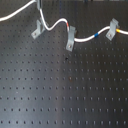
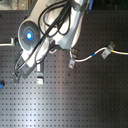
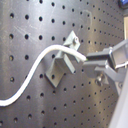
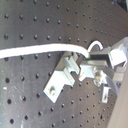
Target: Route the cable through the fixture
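The cable (image 1: 55,25) is a thin white cord running across the top of the board. It passes through the middle clip (image 1: 71,39) and the right clip (image 1: 113,29), with a blue band (image 1: 95,35) between them. The fixture (image 1: 37,30), the left slanted grey clip, stands by a bend of the cable. My gripper (image 1: 39,7) is shut on the cable just above and behind this clip. In the first wrist view the cable (image 3: 35,75) arches over the clip's forked top (image 3: 62,60) into my gripper (image 3: 92,62). Whether it sits in the fork cannot be told.
The black perforated board (image 1: 65,90) fills both exterior views. In the second exterior view the arm (image 2: 50,30) covers the upper left, with the left clip (image 2: 40,76) below it. A small blue object (image 2: 1,84) lies at the second exterior view's left edge.
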Motion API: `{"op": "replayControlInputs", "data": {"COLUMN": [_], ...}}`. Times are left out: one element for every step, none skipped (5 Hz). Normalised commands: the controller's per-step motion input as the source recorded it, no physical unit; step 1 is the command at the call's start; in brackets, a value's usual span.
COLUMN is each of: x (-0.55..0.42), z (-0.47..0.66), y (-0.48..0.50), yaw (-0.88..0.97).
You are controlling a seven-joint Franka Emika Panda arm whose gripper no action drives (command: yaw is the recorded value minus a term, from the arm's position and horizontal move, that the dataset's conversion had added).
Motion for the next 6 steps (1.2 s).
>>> {"op": "replayControlInputs", "data": {"x": [-0.112,-0.084,-0.047,0.002,-0.213,-0.201], "z": [0.33,0.36,0.38,0.41,0.36,0.34], "y": [0.140,0.159,0.146,0.012,-0.127,-0.131], "yaw": [0.23,0.29,0.32,0.15,-0.08,-0.15]}}
